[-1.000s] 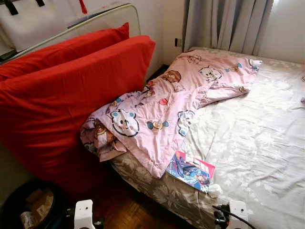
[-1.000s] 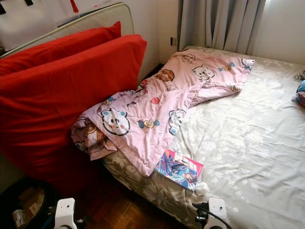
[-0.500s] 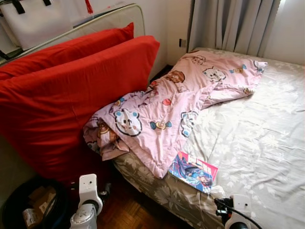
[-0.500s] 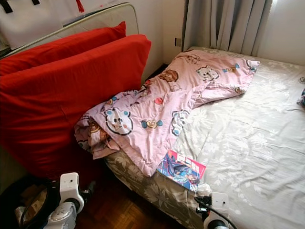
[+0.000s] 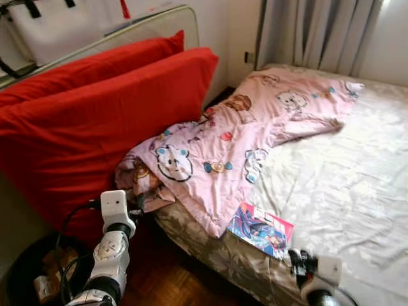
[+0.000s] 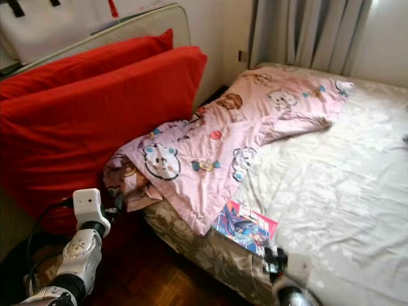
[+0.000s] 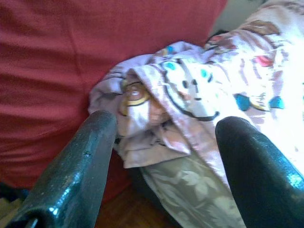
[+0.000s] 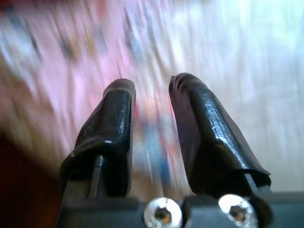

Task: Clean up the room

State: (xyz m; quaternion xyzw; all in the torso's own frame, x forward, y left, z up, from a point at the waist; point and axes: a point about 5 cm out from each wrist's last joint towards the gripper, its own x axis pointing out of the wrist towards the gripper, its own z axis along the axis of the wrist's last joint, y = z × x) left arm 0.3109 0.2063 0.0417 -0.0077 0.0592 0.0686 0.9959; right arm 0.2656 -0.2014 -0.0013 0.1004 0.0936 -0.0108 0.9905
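Note:
A pink cartoon-print blanket [image 5: 229, 140] lies crumpled across the left side of the bed, its bunched corner [image 7: 152, 109] hanging over the edge beside two big red pillows [image 5: 95, 115]. A colourful magazine [image 5: 261, 229] rests on the grey floral sheet [image 5: 357, 178] near the bed's front edge. My left gripper [image 7: 164, 128] is raised just short of that bunched corner, open, with nothing between its fingers. My right gripper [image 8: 152, 88] sits low by the bed edge near the magazine, its fingers a little apart and holding nothing; that view is blurred.
A dark bin [image 5: 38, 280] holding cardboard stands on the wooden floor [image 5: 172, 280] at the lower left. The red pillows lean against a pale upright panel [image 5: 127, 25]. Grey curtains [image 5: 319, 32] hang behind the bed.
My left arm has risen from the bottom edge up toward the blanket's hanging corner. The right gripper has shifted slightly by the bed edge. The head camera has moved a little.

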